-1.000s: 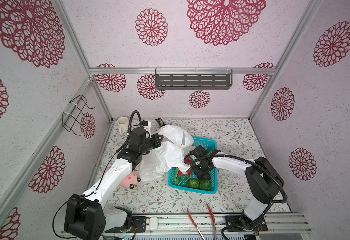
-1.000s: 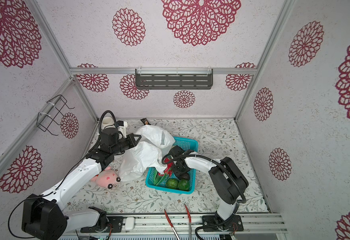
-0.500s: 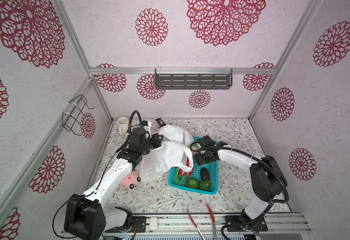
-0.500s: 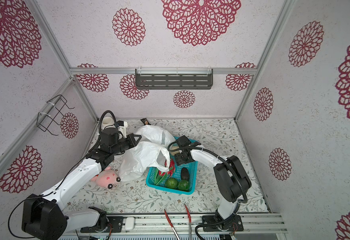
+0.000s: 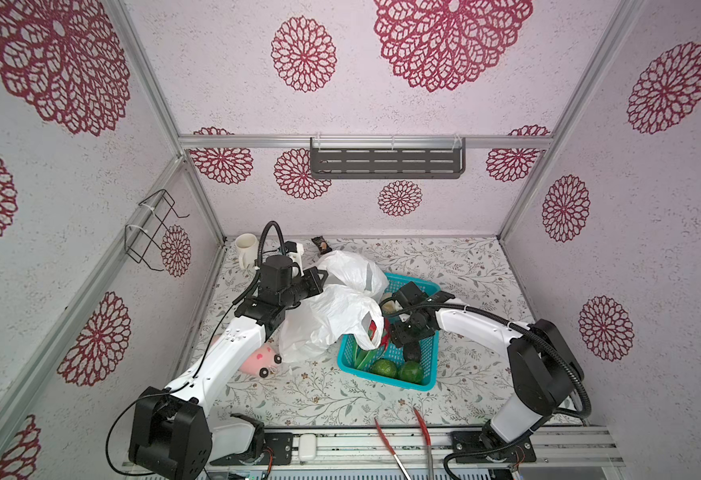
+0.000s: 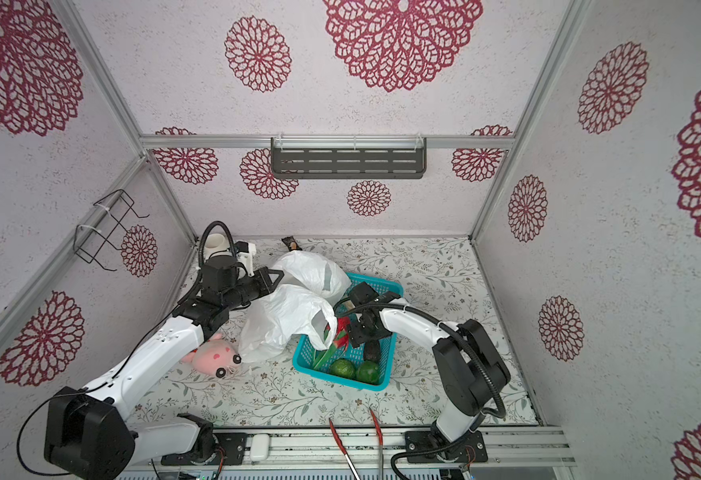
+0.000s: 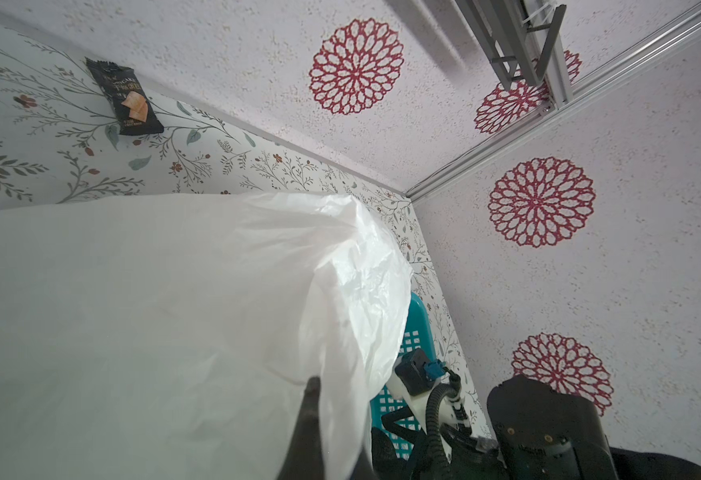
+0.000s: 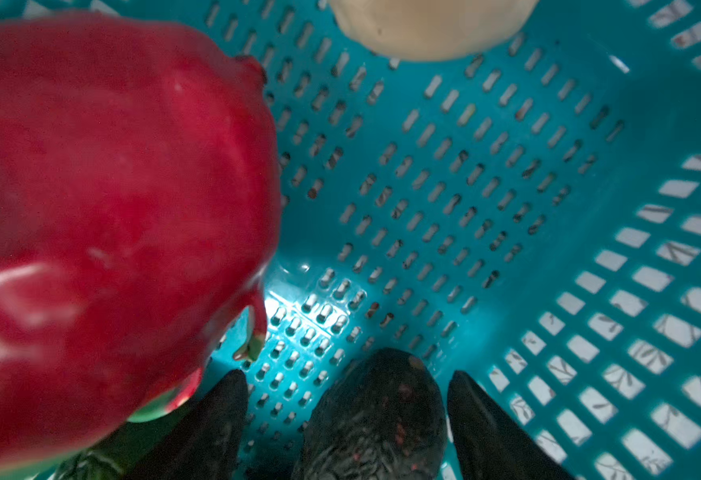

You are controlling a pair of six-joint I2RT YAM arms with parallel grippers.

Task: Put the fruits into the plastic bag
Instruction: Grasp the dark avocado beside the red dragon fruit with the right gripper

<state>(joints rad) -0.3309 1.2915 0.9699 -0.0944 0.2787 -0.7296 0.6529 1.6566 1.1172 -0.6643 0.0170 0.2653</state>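
Floral tabletop [image 5: 444, 266], rosette-papered walls [image 5: 423, 208] — the left gripper [image 5: 326, 286] is clenched on the white plastic bag [image 5: 324, 316] overhanging the teal basket [image 5: 382, 379]. Inside that basket the right gripper [image 8: 346, 374] stands released astride the avocado [image 8: 373, 415], dragon fruit [image 8: 112, 187] alongside.

Floral worktop [image 5: 444, 266] carries: white mug [image 5: 245, 246], back-left corner; dark snack packet [image 5: 320, 244], back edge; plastic bag [image 5: 328, 320] and teal basket [image 5: 386, 379] mid-worktop; pink plush toy [image 5: 259, 361] beside the bag.

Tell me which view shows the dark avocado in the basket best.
The right wrist view: the avocado shows at the bottom edge, pebbly skin clear, between the fingers of the open right gripper. Both top views show it small and dark in the teal basket, partly under the gripper. The left wrist view misses it.
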